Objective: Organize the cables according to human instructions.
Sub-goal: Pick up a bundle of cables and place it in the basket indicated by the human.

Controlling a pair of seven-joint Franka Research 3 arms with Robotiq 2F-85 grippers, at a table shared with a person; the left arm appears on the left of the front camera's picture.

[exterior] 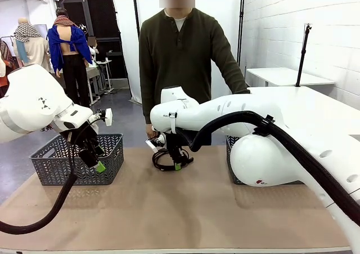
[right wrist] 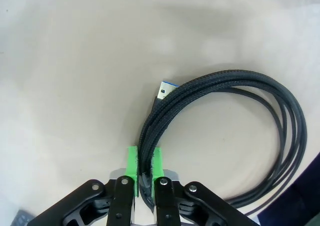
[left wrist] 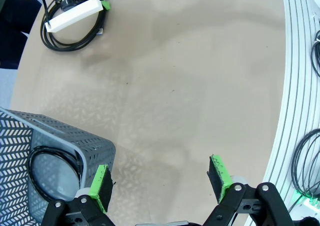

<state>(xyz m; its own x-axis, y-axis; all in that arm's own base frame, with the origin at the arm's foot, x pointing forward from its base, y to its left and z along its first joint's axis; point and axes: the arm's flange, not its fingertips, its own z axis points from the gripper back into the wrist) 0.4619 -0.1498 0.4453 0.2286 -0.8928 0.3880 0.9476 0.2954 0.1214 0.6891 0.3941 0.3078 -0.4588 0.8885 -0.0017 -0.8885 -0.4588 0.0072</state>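
Observation:
A coiled black cable (exterior: 163,159) lies on the tan table (exterior: 180,209) at the far middle. My right gripper (exterior: 176,165) reaches down onto it and is shut on the bundled strands. In the right wrist view the green pads (right wrist: 132,161) pinch the braided cable (right wrist: 240,136), whose blue-tipped plug (right wrist: 165,90) lies just ahead. My left gripper (exterior: 97,163) hangs open over the table beside the left grey basket (exterior: 56,164). From the left wrist, that gripper (left wrist: 160,178) is empty, with another coiled cable (left wrist: 50,161) inside the basket (left wrist: 75,136). The held cable (left wrist: 70,35) lies far off at top left.
A person stands at the far side, one hand (exterior: 151,131) close to the held cable. A second grey basket (exterior: 232,152) sits at the right, mostly hidden behind my right arm. Thin black cords (left wrist: 307,161) lie past the table's ribbed edge (left wrist: 295,85).

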